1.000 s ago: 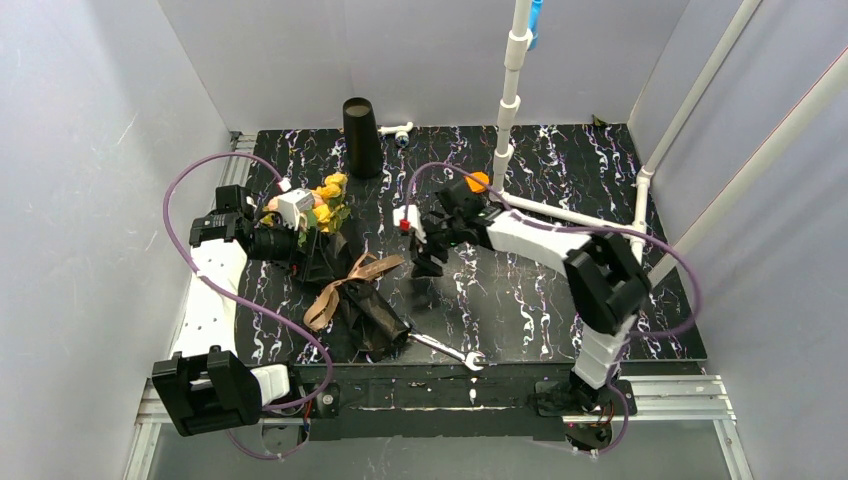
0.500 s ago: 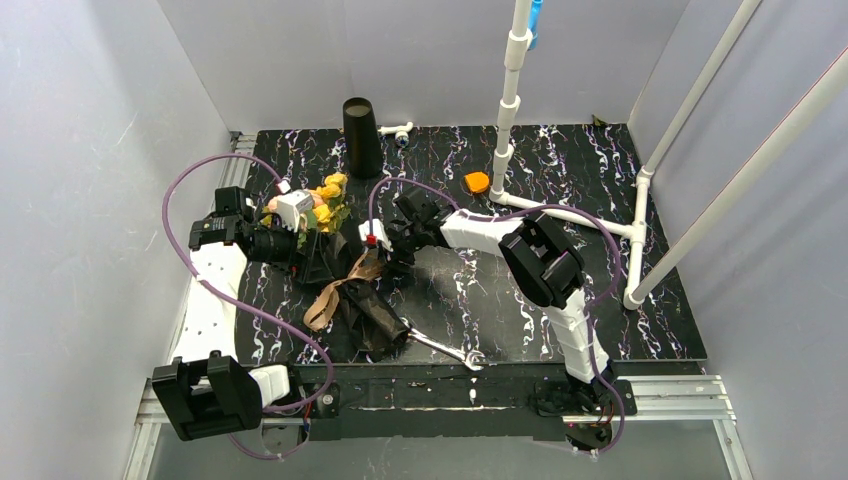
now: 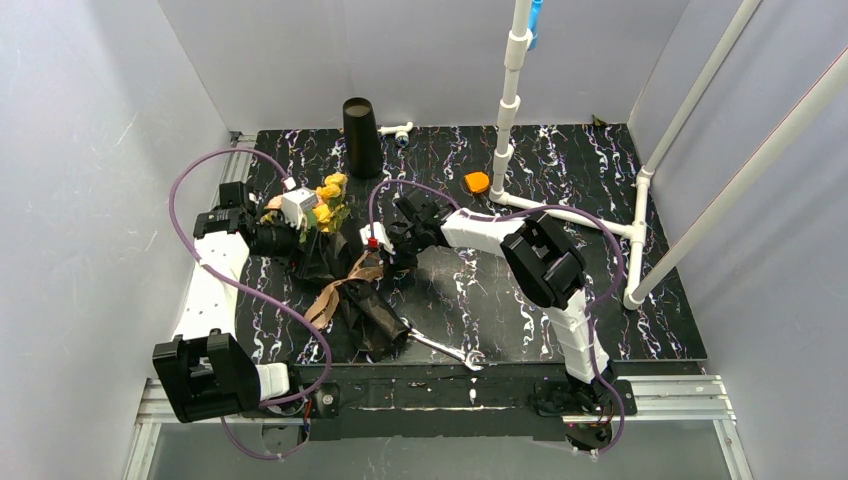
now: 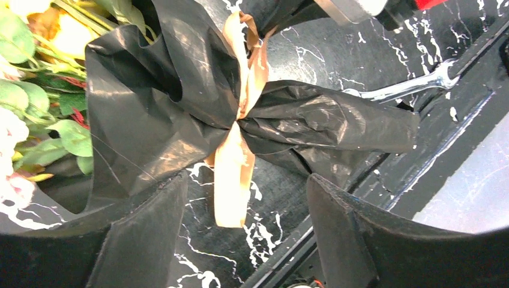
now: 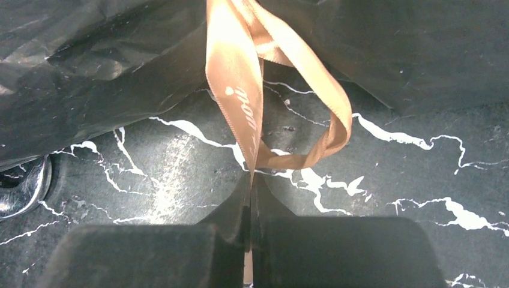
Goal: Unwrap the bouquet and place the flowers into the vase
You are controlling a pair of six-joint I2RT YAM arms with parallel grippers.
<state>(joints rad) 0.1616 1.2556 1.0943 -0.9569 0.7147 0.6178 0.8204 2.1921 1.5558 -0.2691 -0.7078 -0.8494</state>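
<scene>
A robotics lab test cell is indicated. The table (image 3: 560, 300), topped in black marbled sheet, is enclosed on its left, far and right sides by plain grey panel walls (image 3: 90, 150). An aluminium rail (image 3: 680, 395) is fixed along its near edge, and two white-and-black robot arms (image 3: 212, 285) are bolted there. Purple cables (image 3: 173, 200) are left looped in the open, and a white pipe frame (image 3: 511, 90) is set up towards the far right corner.

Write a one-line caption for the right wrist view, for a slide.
Close-up: the right hand shut on the tan ribbon of the black-wrapped bouquet lying on the marbled table.
</scene>
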